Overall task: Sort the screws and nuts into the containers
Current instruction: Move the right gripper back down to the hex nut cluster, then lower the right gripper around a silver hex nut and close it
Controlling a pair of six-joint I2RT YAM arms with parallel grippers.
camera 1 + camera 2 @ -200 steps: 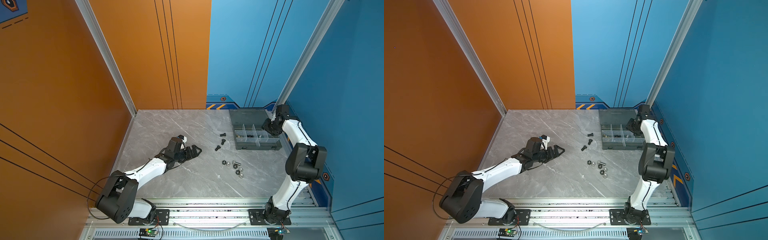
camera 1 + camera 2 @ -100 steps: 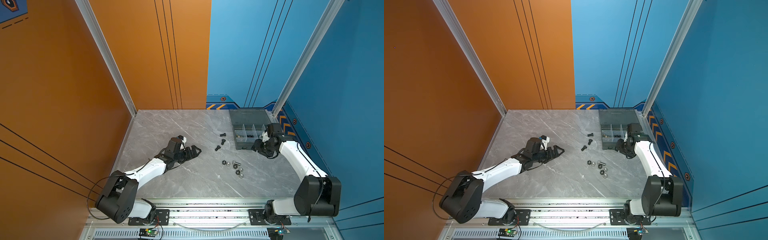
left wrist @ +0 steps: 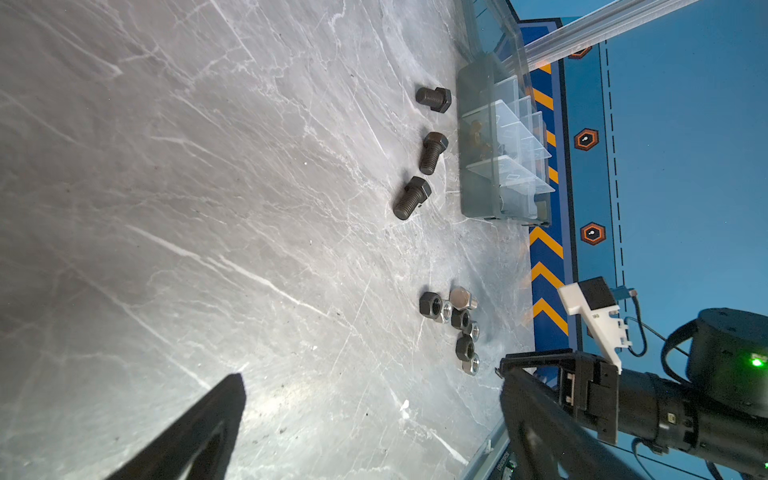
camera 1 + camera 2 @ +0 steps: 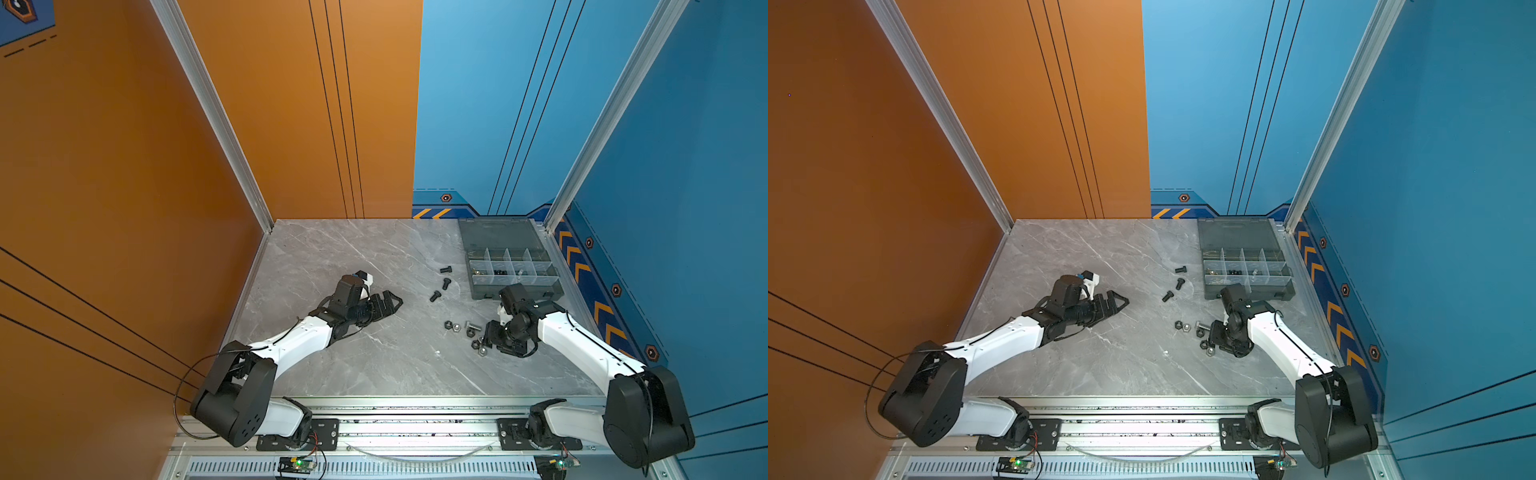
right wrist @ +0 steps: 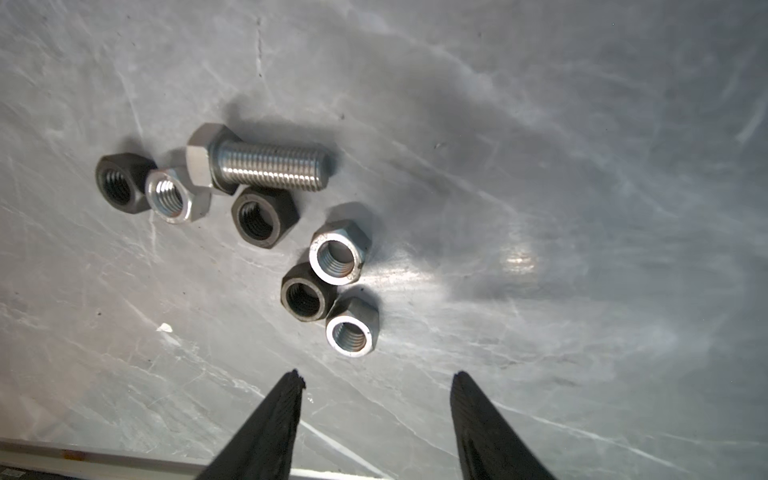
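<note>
Three black screws (image 4: pixel 446 284) (image 4: pixel 1180 283) (image 3: pixel 433 151) lie loose on the table left of the organizer's containers (image 4: pixel 540 286) (image 4: pixel 1266 291) (image 3: pixel 478 166). Nearer the front, a silver screw (image 5: pixel 257 164) lies among several black and silver nuts (image 5: pixel 338 255) (image 4: pixel 457 327) (image 4: pixel 1187 326) (image 3: pixel 464 320). My right gripper (image 5: pixel 378 378) (image 4: pixel 485 340) (image 4: pixel 1213 340) hovers just beside this cluster, open and empty, its tips close to the nearest silver nut (image 5: pixel 351 330). My left gripper (image 3: pixel 370 374) (image 4: pixel 397 301) (image 4: pixel 1124 303) is held above the table left of centre, open and empty.
The organizer's flat lid (image 4: pixel 498 237) lies folded back toward the rear wall. Small parts sit in three compartments of its front row (image 4: pixel 500 272). The blue side wall with chevron strip (image 4: pixel 598 307) runs close to the right of the box and my right arm.
My right arm has swung from above the organizer down and forward to the nut cluster, its jaws widening. The left arm has not moved.
</note>
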